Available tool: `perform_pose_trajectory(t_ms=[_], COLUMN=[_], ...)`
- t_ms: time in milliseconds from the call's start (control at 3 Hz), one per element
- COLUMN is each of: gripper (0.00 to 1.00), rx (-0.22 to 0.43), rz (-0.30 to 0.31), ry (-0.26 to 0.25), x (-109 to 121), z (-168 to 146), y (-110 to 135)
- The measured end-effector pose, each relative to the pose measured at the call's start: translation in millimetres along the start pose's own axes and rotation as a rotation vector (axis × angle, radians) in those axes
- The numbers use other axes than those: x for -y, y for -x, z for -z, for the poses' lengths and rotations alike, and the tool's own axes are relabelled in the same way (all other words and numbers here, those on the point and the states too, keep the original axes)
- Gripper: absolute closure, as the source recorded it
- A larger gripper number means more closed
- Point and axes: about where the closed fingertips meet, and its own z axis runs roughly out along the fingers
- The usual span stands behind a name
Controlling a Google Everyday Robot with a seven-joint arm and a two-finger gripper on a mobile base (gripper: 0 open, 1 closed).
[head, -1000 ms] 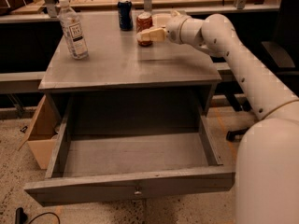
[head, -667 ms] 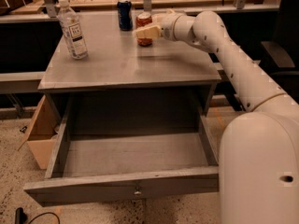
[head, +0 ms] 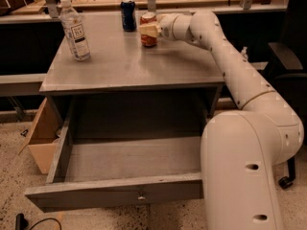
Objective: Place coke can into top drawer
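The coke can (head: 149,40), red with a silver top, stands upright at the back of the grey cabinet top (head: 124,63), right of centre. My gripper (head: 147,29) reaches in from the right and sits at the can's mid-height, against its front, with the can still on the surface. The top drawer (head: 96,196) is pulled fully open below, its grey inside showing nothing in it, and its small metal knob (head: 141,196) is at the centre of the front panel. My white arm (head: 240,80) runs from the lower right up to the can.
A dark blue can (head: 128,15) stands just left of the coke can. A clear plastic bottle (head: 76,30) stands at the cabinet top's left. A cardboard box (head: 41,138) sits on the floor left of the drawer. A dark chair (head: 288,66) is at the right.
My gripper has moved left and slightly back along the cabinet top, closing in on the coke can. The can, bottle, blue can and drawer have not moved.
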Motion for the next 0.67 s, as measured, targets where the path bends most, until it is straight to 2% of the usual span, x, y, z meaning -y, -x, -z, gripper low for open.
perform_pose_trajectory(t_ms=[333, 667], gripper=[0.64, 0.87], rx=[-0.008, 0.002], rz=[-0.002, 0.018], ry=[0.012, 0.058], x=[-1, -8], z=[-6, 9], y=[1, 18])
